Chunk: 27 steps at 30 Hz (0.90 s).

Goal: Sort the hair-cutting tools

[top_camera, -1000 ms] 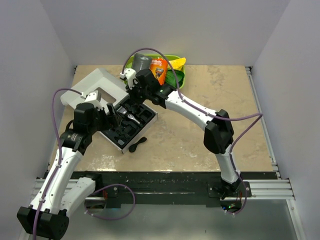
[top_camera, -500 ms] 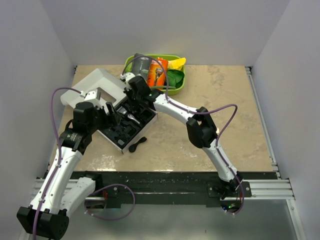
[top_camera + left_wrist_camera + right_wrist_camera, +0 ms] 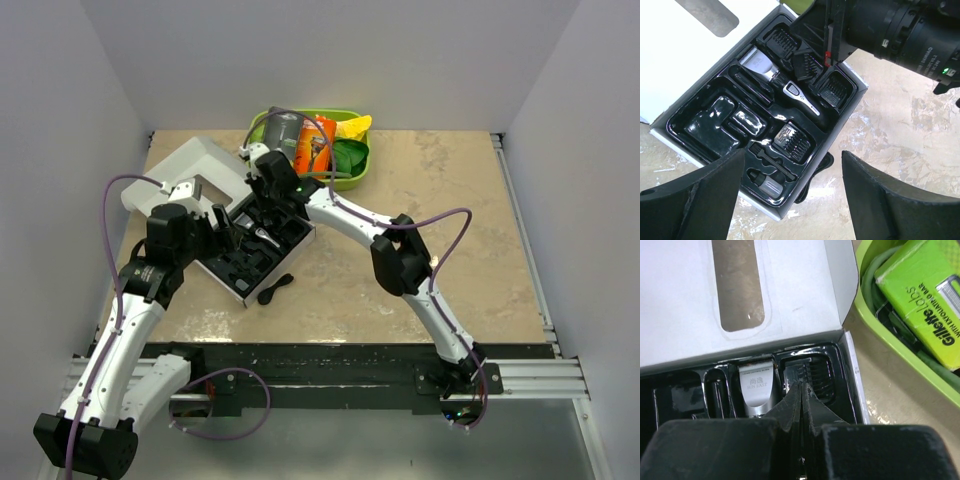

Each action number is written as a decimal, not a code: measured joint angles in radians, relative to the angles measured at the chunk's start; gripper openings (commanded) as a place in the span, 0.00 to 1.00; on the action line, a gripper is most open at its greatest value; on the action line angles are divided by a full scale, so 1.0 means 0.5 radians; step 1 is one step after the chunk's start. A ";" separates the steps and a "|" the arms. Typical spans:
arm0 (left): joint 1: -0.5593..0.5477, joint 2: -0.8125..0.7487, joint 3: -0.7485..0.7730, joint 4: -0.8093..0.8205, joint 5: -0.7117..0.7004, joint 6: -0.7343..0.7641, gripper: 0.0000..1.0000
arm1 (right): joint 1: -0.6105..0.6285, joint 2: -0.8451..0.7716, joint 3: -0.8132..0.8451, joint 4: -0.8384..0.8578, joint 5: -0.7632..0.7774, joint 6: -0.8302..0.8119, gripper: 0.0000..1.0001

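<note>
Right wrist view: our right gripper (image 3: 802,388), tips pressed together, at the small black guide comb (image 3: 807,371) in a glossy black plastic tray (image 3: 675,395).
Left gripper (image 3: 792,185): spread wide, empty.
Hair clipper (image 3: 782,82): slim, black, silver-headed — slotted, toward the counter's left edge.
Risk: we fear closed tips skidding, jolting the tray.
Top external, not right wrist: small black curved piece (image 3: 275,290), loose.

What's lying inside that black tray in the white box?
A silver-bladed clipper, black guide combs in separate slots, and a few smaller pieces. The right claw covers part of the tray's far end, so what lies under it is hidden.
</note>
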 measured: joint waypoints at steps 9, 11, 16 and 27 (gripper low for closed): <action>0.000 -0.013 -0.002 0.012 0.000 0.000 0.82 | 0.000 0.003 -0.076 -0.017 0.004 -0.026 0.00; 0.000 -0.018 -0.002 0.013 0.000 0.000 0.82 | 0.000 0.003 -0.078 -0.016 0.004 -0.034 0.00; 0.000 -0.021 -0.018 0.032 0.000 0.000 0.82 | 0.000 0.003 -0.125 -0.027 0.002 -0.060 0.00; 0.000 -0.024 -0.027 0.043 0.001 -0.001 0.82 | -0.001 0.027 -0.161 -0.008 -0.021 -0.120 0.00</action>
